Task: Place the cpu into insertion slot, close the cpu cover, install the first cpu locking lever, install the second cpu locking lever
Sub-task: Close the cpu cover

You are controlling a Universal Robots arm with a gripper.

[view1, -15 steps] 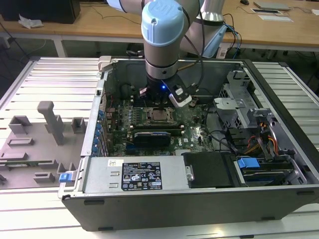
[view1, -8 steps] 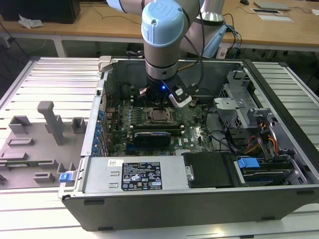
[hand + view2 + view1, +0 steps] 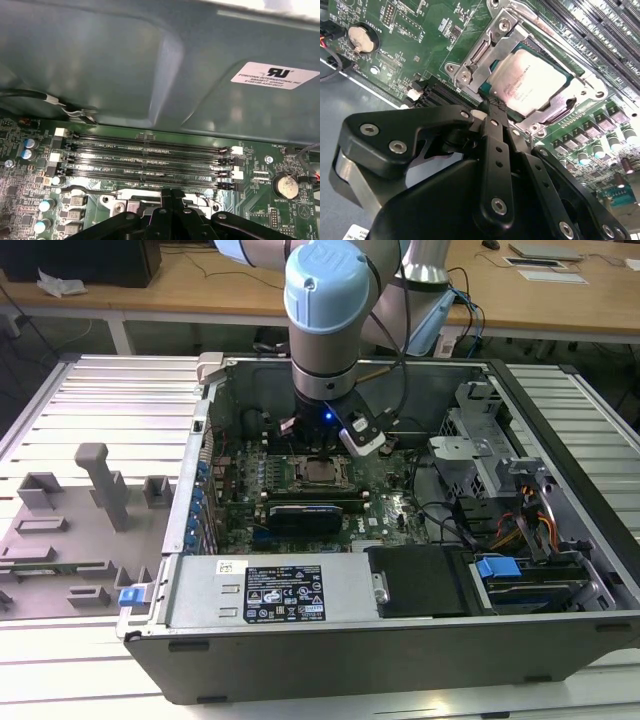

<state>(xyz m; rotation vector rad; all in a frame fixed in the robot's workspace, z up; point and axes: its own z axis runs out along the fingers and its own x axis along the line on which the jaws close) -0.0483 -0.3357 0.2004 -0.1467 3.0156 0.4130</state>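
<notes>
The robot arm reaches down into an open computer case. The case lies on a metal table. In the exterior view, the insertion slot is in the middle of the green board, right under the arm. It sits toward the far side of the case.

In the second wrist view, the cpu lies flat in the slot, shiny side up. The cpu cover is down over it, and its metal frame goes around the chip. The black gripper has its fingers squeezed close together, with no gap showing. I cannot tell if they pinch anything. The tips are at one edge of the cover, just beside the cpu. A round battery sits on the green board, well apart from the gripper.

In the first wrist view, the long memory slots lie just past the gripper tips.
</notes>
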